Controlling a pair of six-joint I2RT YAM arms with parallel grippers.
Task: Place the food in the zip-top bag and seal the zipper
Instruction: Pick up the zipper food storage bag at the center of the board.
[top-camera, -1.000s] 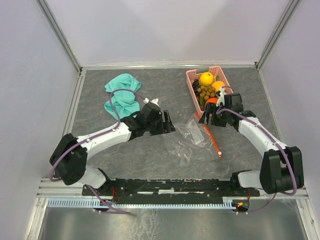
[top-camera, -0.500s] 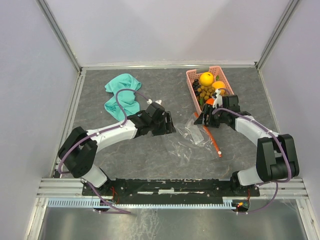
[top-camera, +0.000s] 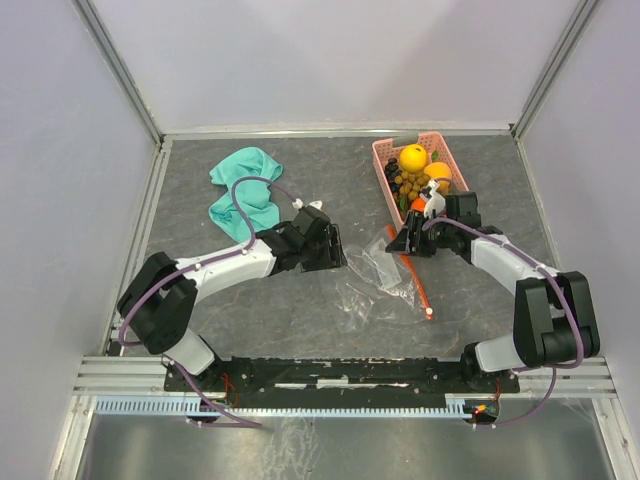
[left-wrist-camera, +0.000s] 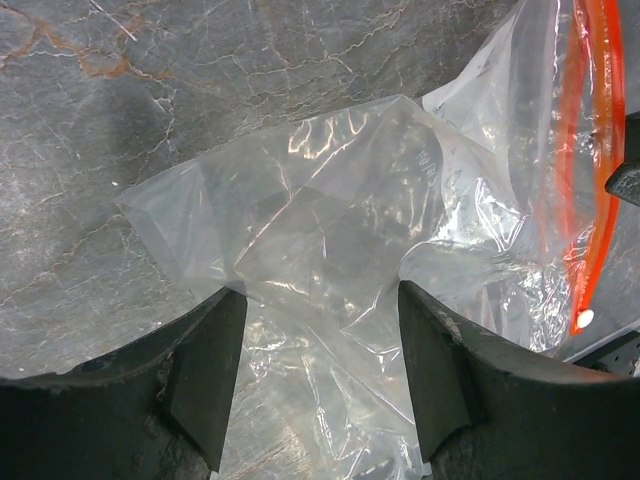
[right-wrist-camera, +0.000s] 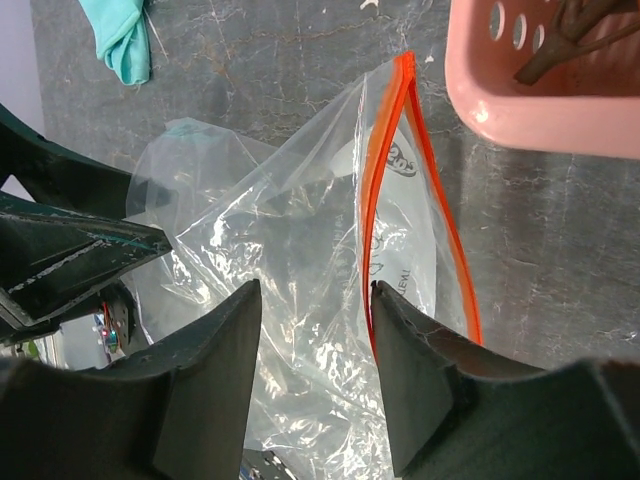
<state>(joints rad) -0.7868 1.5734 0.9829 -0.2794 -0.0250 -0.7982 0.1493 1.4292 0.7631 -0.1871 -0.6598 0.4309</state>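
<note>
Grey stone-look tabletop (top-camera: 300, 190); bag (top-camera: 375, 285) lies crumpled mid-frame, zipper (top-camera: 417, 285) unsealed. Food (top-camera: 413, 157) sits in basket (top-camera: 383, 165), upper right. Left gripper (left-wrist-camera: 318, 297) and right gripper (right-wrist-camera: 315, 290) both spread over the plastic, gripping nothing. Step looks like opening the mouth; next move needs a pinch on one lip.

zip-top bag (right-wrist-camera: 290, 250): a faint grey printed mark (right-wrist-camera: 400, 160) just inside the zipper (right-wrist-camera: 372, 200), too blurred to read.
Everything else: no legible text, number or sign.
</note>
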